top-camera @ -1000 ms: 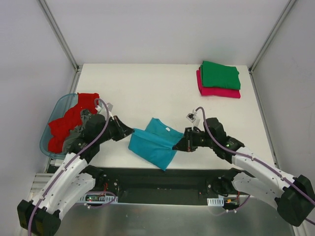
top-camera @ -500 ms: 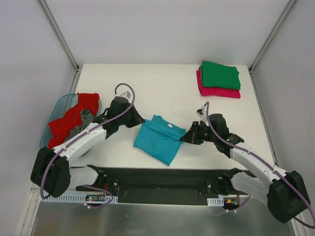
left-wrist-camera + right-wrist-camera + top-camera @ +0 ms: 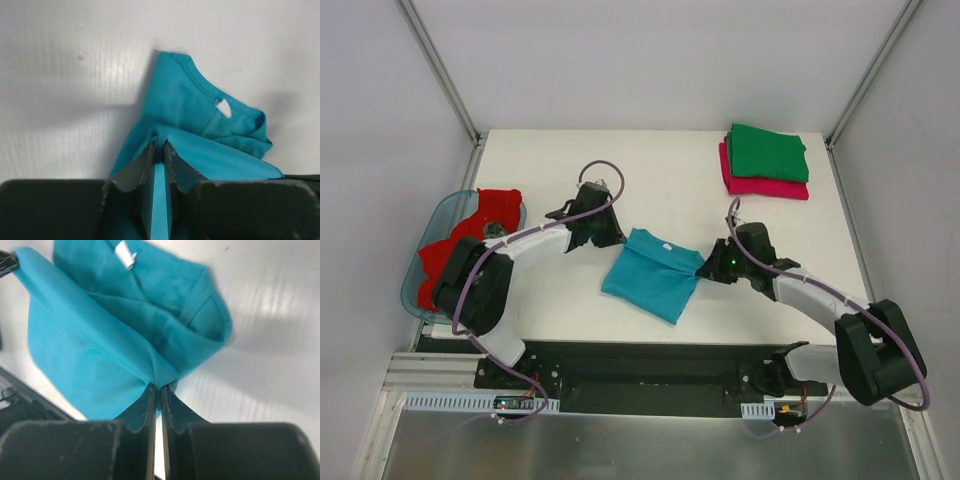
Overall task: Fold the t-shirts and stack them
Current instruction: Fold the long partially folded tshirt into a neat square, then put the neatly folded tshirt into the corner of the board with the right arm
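Pinching the teal t-shirt (image 3: 653, 278) from opposite sides, the two arms reach inward over the near half of the bench (image 3: 650, 170). The left tool (image 3: 612, 236) has its jaws closed down on a thin fold of teal cloth at the shirt's left corner. The right tool (image 3: 708, 270) is clamped just as tightly on a gather of the same cloth at the right corner. Each wrist view shows only a sliver of fabric between the jaws.

The shirt is already doubled over. Its collar and small white label face up on the far side, with a smoother layer hanging toward the near edge. Holding two corners at once looks meant to draw the fold line straight between the tools, so the cloth goes over flat and does not bunch. I can't tell whether the held edge is just off the surface or brushing it.

At the far right corner, well apart from the work, a folded green shirt (image 3: 767, 152) sits squarely on a pink-red shirt (image 3: 765, 187). That looks like the finished pile, placed there to leave the middle free for folding. By the left edge a blue basket (image 3: 415, 290) holds a crumpled red shirt (image 3: 470, 245), not yet folded and handy to the left arm. I'd judge the teal one is mid-fold and the stack is where it goes.
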Motion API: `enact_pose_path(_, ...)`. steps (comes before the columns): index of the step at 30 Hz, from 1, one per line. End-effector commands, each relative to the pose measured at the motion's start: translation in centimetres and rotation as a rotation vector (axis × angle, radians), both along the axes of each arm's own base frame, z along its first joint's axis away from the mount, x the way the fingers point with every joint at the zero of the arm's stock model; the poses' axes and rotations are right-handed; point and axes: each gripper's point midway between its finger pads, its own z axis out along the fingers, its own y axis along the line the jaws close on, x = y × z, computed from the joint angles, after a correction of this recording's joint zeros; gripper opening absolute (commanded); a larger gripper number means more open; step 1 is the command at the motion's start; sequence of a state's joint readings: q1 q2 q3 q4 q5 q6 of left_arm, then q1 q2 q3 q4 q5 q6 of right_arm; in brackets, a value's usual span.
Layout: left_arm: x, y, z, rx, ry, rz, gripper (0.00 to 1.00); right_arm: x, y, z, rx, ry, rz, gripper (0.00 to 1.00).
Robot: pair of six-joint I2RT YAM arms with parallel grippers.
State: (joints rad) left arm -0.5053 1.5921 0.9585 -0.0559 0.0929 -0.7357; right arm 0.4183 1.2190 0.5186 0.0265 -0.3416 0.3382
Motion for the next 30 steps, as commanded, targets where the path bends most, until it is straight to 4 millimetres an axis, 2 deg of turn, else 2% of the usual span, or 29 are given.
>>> enact_pose_path(1, 4.2, 2.1, -0.2, 0.124, -0.091, 0.102, 0.24, 4.2, -2.3, -1.0, -0.157, -0.066, -0.097, 0.1)
enact_pose_path(3, 4.8, 1.7, -0.4, 0.125, -0.089, 0.082, 0.54, 5.1, -2.4, -1.6, -0.193, -0.055, -0.092, 0.22)
enact_pose_path(4, 4.9, 1.5, -0.3, 0.121, -0.089, 0.072, 0.69, 5.5, -2.4, -1.6, -0.203, -0.06, -0.098, 0.32)
enact_pose_path(5, 5.0, 1.3, 0.1, 0.113, -0.095, 0.063, 0.74, 5.8, -2.5, -1.7, -0.218, -0.068, -0.096, 0.49)
enact_pose_path(7, 4.7, 1.3, 0.5, 0.11, -0.106, 0.051, 0.81, 5.8, -2.9, -1.5, -0.251, -0.061, -0.089, 0.72)
enact_pose_path(8, 4.5, 1.4, 1.1, 0.104, -0.118, 0.052, 0.87, 5.5, -2.9, -1.2, -0.257, -0.065, -0.071, 0.76)
enact_pose_path(9, 4.0, 1.6, 1.3, 0.1, -0.122, 0.051, 0.99, 5.2, -2.9, -0.7, -0.25, -0.075, -0.059, 0.81)
enact_pose_path(12, 2.5, 1.9, 1.7, 0.081, -0.129, 0.024, 0.99, 4.1, -2.5, 0.8, -0.208, -0.12, -0.025, 0.88)
enact_pose_path(14, 1.2, 1.3, 2.1, 0.042, -0.13, -0.032, 0.99, 3.3, -2.1, 1.8, -0.19, -0.168, 0.011, 0.9)
enact_pose_path(17, -0.5, 0.4, 2.0, -0.011, -0.135, -0.129, 0.99, 2.0, -1.2, 2.1, -0.186, -0.204, 0.106, 0.91)
enact_pose_path(22, -1.2, -0.5, 0.6, -0.032, -0.115, -0.21, 0.99, 0.5, -0.9, 0.8, -0.213, -0.12, 0.092, 0.99)
enact_pose_path(23, -1.4, -0.8, 0.1, -0.039, -0.096, -0.223, 0.99, 0.3, -0.8, 0.4, -0.213, -0.099, 0.071, 0.96)
enact_pose_path(26, -1.3, -1.4, -1.3, -0.048, -0.046, -0.239, 0.96, -0.4, -0.5, -0.3, -0.189, -0.024, 0.012, 0.96)
enact_pose_path(30, -0.9, -0.6, -3.0, -0.005, -0.013, -0.18, 0.89, -0.8, -0.5, -1.5, -0.154, 0.085, -0.109, 0.96)
